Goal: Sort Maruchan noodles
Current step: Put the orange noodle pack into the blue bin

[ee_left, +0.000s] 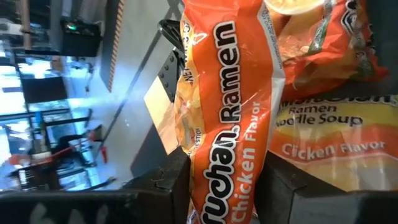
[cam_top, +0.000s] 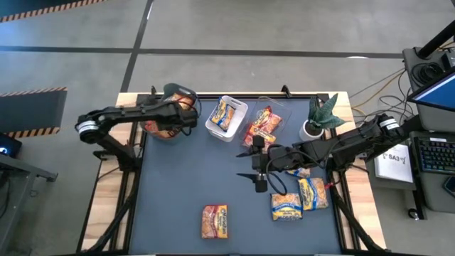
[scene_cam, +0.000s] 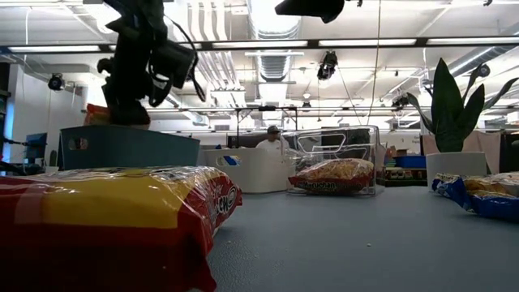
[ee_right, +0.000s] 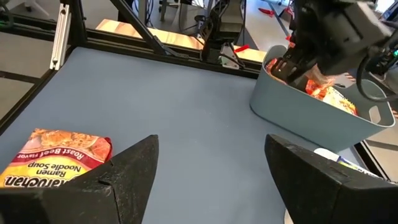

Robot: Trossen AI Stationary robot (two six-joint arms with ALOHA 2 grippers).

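Overhead, the left pincer (cam_top: 186, 114) grips an orange packet (ee_left: 227, 124) over the grey bin (ee_right: 311, 121). Light, crinkly and slippery, it seems best pinched mid-body. The right pincer (cam_top: 257, 162) hovers wide above the desk (cam_top: 185, 185).

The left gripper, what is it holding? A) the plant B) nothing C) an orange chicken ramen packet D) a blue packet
C: in the left wrist view the left gripper pinches an orange Chicken Flavor ramen packet, over the grey-green bin.
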